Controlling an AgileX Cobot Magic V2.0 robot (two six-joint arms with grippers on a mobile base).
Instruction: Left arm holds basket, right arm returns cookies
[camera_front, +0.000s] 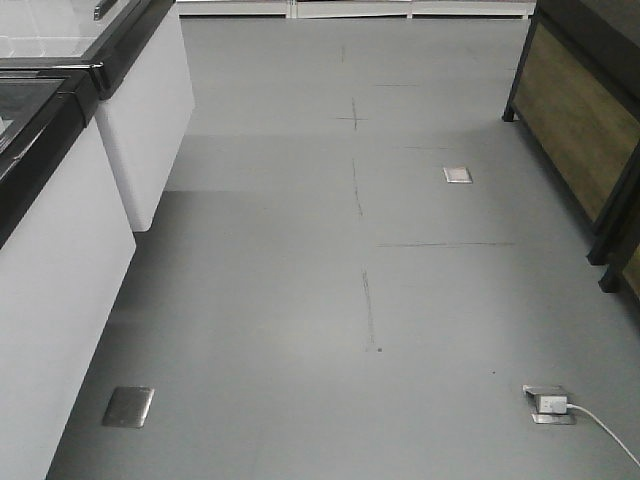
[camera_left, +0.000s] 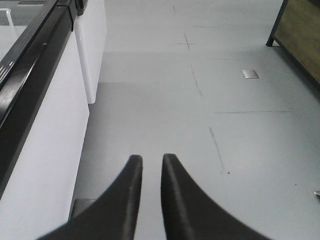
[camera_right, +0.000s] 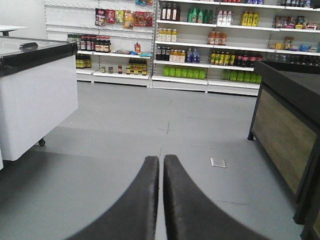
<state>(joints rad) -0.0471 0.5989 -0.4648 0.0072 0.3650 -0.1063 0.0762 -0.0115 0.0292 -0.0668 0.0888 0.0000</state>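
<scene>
The grey floor (camera_front: 300, 300) fills most of every view, with thin dark lines (camera_front: 368, 300) drawn along and across it. On the left stands a long white chest cabinet (camera_front: 60, 290) with a black rim and a glass top, and just beyond it a second white cabinet (camera_front: 150, 120). The right wrist view shows white store shelving (camera_right: 200, 50) across the far wall, stocked with rows of bottles and packets. On the right edge is a dark-framed stand with wood-grain side panels (camera_front: 580, 120).

The left tool (camera_left: 152, 158) points forward over the floor beside the white cabinet. Its two black fingers (camera_left: 131, 190) are all but closed, with only a narrow strip of floor showing between them, and it grips nothing. The right tool (camera_right: 161, 159) points toward the shelving. Its fingers (camera_right: 142, 200) sit closer still, with a thin slit between the tips, and it too grips nothing.

Neither the basket nor the cookies shows in any view, so I cannot tell where they are.

A silver floor plate (camera_front: 457, 174) lies near the stand and another (camera_front: 128, 407) lies beside the near cabinet. A floor socket (camera_front: 549, 404) at the lower right carries a white plug, and a white cable (camera_front: 610, 440) runs from it toward the corner.
</scene>
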